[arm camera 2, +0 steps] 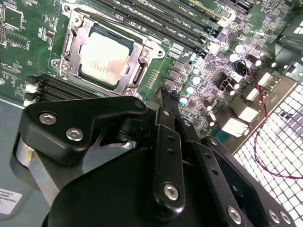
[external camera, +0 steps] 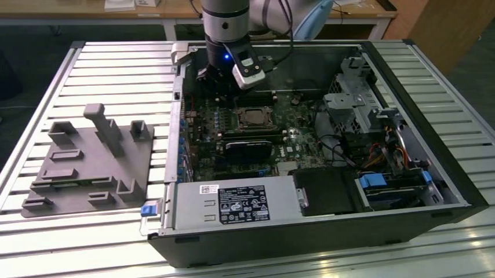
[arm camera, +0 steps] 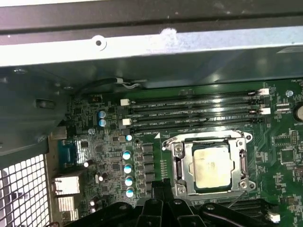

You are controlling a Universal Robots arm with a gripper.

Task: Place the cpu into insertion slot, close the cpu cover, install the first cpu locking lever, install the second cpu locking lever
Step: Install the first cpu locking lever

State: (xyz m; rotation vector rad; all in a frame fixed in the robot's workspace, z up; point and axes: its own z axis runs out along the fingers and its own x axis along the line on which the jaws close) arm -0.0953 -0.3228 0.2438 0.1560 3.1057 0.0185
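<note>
Worktop: a slatted metal worktop [external camera: 116, 75] is carrying the open computer case [external camera: 458, 194], which is lying on its side, probably so the board is facing up to the arm.
Pincer: the pincer [arm camera 2: 168, 101] is hanging over the board just beside the socket, its fingers appearing to be pressed together and gripping nothing; a narrow closed tip would suit pushing a lever, I judge.
Cpu: the cpu [arm camera 2: 104, 59] is sitting flat and square inside the insertion slot [arm camera 2: 138, 74], silver top facing up.
Cover: the cpu cover [arm camera: 208, 141] is lying down around the chip, its cut-out framing the metal top, likely to be pressing the chip onto its contacts.
Levers: whether the locking levers are latching, I cannot tell.
Neighbours: the long memory slots [arm camera: 194, 113] are running just beside the socket.
Fixture: a grey moulded holder [external camera: 85, 174] is resting on the slats at the exterior view's left, well apart from the case.
Writing: a black-and-white label [external camera: 241, 204] is showing on the power supply box, and faint print is marking the chip's top; neither is being read off here.
</note>
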